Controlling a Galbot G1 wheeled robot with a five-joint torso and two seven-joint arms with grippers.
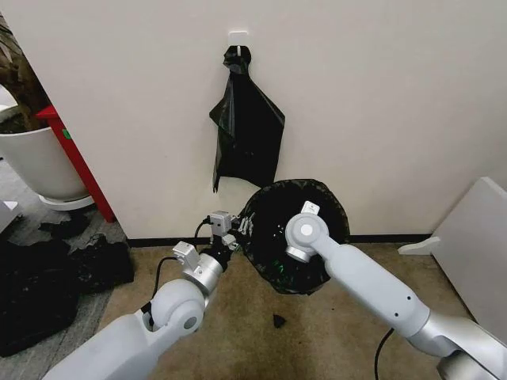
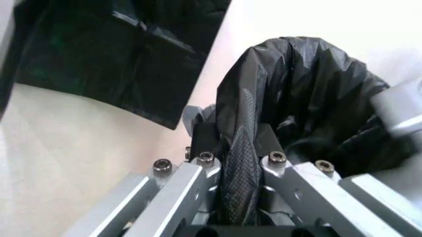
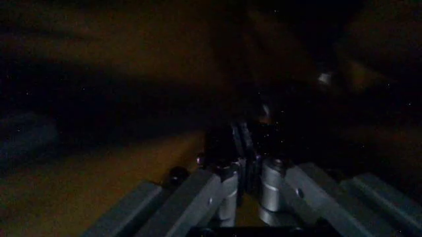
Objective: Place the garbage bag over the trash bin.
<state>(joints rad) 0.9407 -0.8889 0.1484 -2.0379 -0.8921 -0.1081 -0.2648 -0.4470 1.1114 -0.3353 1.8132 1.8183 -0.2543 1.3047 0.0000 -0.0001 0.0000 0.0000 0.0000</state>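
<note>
The garbage bag [image 1: 295, 237], glossy black and wrinkled, hangs open low against the wall, its round mouth facing me. My left gripper [image 1: 234, 235] is at the mouth's left rim, shut on a fold of the bag [image 2: 290, 89]; in the left wrist view the gripper [image 2: 238, 148] pinches crumpled plastic between its fingers. My right arm reaches into the bag's mouth from the right. In the right wrist view the right gripper [image 3: 247, 143] is in the dark with its fingers together, and I cannot tell whether plastic is between them. The trash bin is hidden.
A narrower black sack [image 1: 247, 131] hangs knotted from a wall hook above the bag. A white planter [image 1: 36, 162] and a red stand [image 1: 78, 162] are at the left, with black bundles [image 1: 47, 289] on the floor. A white board [image 1: 475, 237] leans at the right. A small black scrap [image 1: 279, 321] lies on the carpet.
</note>
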